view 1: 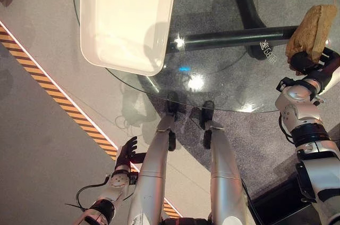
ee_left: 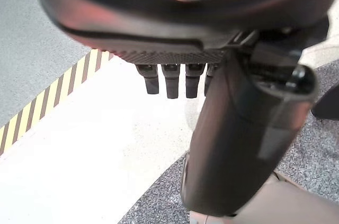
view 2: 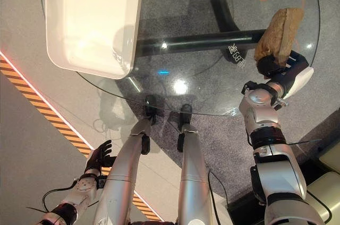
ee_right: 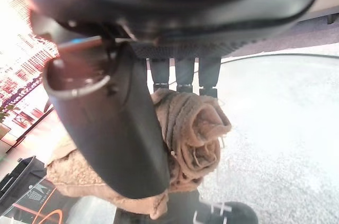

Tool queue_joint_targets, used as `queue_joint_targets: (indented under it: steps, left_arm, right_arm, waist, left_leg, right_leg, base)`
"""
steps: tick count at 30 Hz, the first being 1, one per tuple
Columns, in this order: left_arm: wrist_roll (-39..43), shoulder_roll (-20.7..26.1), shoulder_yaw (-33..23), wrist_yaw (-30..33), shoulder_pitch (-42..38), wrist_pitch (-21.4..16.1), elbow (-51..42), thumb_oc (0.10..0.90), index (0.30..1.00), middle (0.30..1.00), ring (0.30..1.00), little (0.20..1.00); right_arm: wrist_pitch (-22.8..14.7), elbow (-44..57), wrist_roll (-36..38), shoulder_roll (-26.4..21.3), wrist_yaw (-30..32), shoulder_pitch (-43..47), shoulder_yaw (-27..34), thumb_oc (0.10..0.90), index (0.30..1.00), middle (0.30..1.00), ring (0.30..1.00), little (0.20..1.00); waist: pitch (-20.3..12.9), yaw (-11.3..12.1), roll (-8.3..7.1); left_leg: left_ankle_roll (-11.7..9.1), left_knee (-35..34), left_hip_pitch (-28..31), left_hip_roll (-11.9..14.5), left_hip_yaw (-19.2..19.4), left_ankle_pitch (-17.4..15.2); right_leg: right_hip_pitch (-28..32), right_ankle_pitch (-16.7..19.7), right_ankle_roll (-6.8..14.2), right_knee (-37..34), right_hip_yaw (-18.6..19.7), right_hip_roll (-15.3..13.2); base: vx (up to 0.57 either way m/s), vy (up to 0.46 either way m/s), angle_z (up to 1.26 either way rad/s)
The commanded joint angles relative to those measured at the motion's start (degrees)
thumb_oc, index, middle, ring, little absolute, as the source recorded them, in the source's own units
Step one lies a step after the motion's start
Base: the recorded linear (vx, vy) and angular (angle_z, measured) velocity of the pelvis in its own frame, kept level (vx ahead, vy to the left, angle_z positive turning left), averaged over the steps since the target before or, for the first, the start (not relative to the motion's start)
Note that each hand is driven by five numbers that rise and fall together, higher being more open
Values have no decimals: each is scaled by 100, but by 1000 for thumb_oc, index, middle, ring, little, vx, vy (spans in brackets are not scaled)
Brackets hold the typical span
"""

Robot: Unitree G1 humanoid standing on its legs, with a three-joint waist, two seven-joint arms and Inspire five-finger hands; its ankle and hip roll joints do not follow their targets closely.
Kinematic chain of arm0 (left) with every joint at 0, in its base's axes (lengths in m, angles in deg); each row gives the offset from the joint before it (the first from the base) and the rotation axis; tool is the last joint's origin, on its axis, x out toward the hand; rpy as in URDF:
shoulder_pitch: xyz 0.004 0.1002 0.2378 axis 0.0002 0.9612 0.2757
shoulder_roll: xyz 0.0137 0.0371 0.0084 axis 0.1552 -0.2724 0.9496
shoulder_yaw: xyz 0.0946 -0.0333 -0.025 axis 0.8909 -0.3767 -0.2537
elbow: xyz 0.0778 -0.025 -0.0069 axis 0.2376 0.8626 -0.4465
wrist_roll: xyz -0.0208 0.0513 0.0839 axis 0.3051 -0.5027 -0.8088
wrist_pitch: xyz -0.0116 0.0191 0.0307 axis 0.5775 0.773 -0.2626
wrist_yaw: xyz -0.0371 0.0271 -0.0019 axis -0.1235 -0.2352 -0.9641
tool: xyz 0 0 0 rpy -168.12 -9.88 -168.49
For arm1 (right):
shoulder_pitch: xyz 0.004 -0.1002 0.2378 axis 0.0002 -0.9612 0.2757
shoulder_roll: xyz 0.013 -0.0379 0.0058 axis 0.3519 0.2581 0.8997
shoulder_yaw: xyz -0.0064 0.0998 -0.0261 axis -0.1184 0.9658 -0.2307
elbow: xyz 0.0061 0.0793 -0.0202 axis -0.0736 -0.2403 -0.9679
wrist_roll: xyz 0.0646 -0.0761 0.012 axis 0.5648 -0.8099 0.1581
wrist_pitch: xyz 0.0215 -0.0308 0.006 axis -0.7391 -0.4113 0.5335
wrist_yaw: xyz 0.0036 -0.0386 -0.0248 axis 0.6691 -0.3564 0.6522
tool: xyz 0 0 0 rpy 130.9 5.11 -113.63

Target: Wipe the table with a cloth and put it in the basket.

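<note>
Fuzzy tan cloth bunched in right hand fingers; left hand fingers slack, empty.

The table top is seen as clear, glossy glass. The cloth appears as rough, looped tan terry. The basket looks smooth, white, semi-gloss plastic.

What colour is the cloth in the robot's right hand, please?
Tan-brown; the cloth shows best in the right wrist view.
</note>
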Motion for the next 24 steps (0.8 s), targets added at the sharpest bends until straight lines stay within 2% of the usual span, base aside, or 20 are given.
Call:
queue_joint_targets:
  steps: [1,5,6,7,9,16,24]
  left_arm:
    - [44,-302,-19,25,467,58,117,800,900,900,900,900]
    - [-8,-328,-86,20,449,32,114,800,900,900,900,900]
    - [16,-341,-127,31,452,-14,135,800,900,900,900,900]
    - [20,-359,-139,15,539,-55,164,800,900,900,900,900]
    - [0,-369,-226,-11,529,-128,169,800,900,900,900,900]
    - [-85,-377,-255,-29,546,-202,136,800,900,900,900,900]
    - [-163,-390,-255,-77,592,-224,98,800,900,900,900,900]
  right_arm:
    - [47,983,-875,-997,-396,32,-238,100,300,300,300,200]
    - [447,1482,-1341,-868,-1115,164,-654,100,300,300,300,200]
    - [598,1669,-1589,-824,-1598,189,-825,100,300,300,300,200]
    - [655,1768,-1715,-751,-1807,99,-948,100,300,300,300,200]
    - [795,1998,-2029,-636,-2432,67,-1245,100,300,300,300,200]
    - [780,2305,-2385,-336,-3195,-75,-1721,100,300,300,300,200]
    - [1036,2602,-2713,31,-3909,-273,-2146,100,300,300,300,200]
  waist:
    - [-115,6,305]
    - [-115,18,297]
    - [-115,24,289]
    - [-115,44,297]
    - [-115,59,288]
    - [-115,86,301]
    - [-115,109,304]
  left_leg:
    - [300,792,49,-58,-217,-754]
    - [286,790,27,-55,-215,-734]
    - [277,783,31,-52,-213,-724]
    - [245,814,204,-37,-251,-890]
    - [242,803,216,-18,-233,-884]
    - [227,773,204,-17,-209,-827]
    - [239,761,191,-19,-181,-789]
  right_leg:
    - [71,1079,-187,-952,-304,330]
    - [43,1039,-203,-920,-316,328]
    - [48,1022,-210,-918,-326,325]
    - [198,855,-180,-849,-301,350]
    - [209,827,-198,-844,-325,339]
    - [209,814,-223,-864,-351,325]
    - [186,826,-229,-848,-358,317]
  base:
    - [0,0,0]
    - [0,0,0]
    - [41,1,-1]
    - [39,3,-1]
    - [19,0,-1]
    - [-1,1,1]
    - [-1,11,2]
